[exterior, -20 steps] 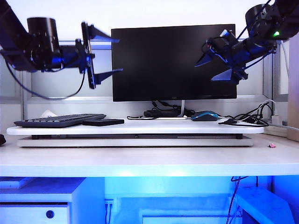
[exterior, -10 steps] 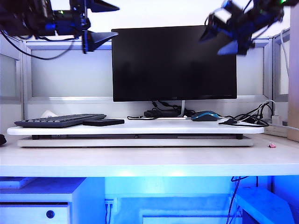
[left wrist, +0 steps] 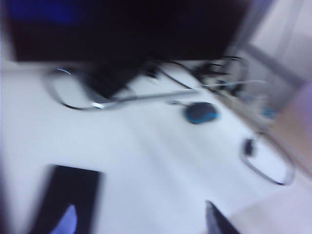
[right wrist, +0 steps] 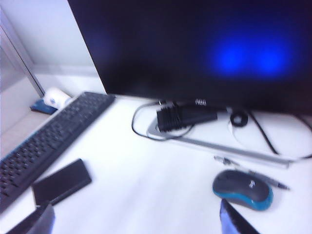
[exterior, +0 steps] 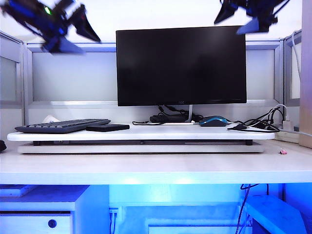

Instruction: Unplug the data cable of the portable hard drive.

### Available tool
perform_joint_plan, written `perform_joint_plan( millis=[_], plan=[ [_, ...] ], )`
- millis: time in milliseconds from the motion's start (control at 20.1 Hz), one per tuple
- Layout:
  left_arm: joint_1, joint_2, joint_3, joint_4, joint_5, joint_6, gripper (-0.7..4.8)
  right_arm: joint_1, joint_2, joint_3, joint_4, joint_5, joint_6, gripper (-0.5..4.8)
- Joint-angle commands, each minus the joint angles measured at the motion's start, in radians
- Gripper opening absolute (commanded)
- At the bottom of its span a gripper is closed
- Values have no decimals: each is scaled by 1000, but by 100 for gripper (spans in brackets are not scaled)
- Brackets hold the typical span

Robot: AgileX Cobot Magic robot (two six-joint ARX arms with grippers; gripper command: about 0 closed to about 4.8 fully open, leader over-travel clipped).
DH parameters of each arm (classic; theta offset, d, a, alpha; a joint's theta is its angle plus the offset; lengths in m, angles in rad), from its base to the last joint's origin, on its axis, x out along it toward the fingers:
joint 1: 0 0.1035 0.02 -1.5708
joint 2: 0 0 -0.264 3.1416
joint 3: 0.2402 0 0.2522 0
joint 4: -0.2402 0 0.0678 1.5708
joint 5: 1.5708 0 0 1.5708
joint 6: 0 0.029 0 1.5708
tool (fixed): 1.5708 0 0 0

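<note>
1. Near the surface's left edge, beside the keyboard [exterior: 61, 126]: portable hard drive [exterior: 107, 127], flat, long axis mostly front to back.
2. High above: left gripper [exterior: 80, 29] nearer, fingers apart, empty.
3. Right gripper [exterior: 239, 17] spread, empty.
4. Data cable indistinct.

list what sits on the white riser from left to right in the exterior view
keyboard → portable hard drive → monitor stand → mouse → cable tangle

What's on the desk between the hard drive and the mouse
Only bare white desk. The right wrist view shows nothing lying between the hard drive and the mouse; the cable bundle sits farther back under the monitor.
</note>
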Motion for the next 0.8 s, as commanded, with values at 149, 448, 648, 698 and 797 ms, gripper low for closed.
perform_joint_plan(
  millis=[149, 448, 648, 698, 797],
  plan=[
    [61, -132, 5, -50, -45, 26, 330, 5, -108, 5, 36, 21, -4, 417],
    [100, -231, 4, -104, -20, 32, 330, 6, -206, 5, 16, 21, -1, 410],
    [100, -332, 4, -126, -20, 24, 303, 6, -304, 6, 33, 35, 0, 389],
    [100, -360, 4, -171, -20, 25, 304, 6, -326, 5, 18, 35, 1, 389],
    [100, -401, 3, -245, -21, 35, 304, 7, -362, 5, -36, 35, 1, 389]
  ],
)
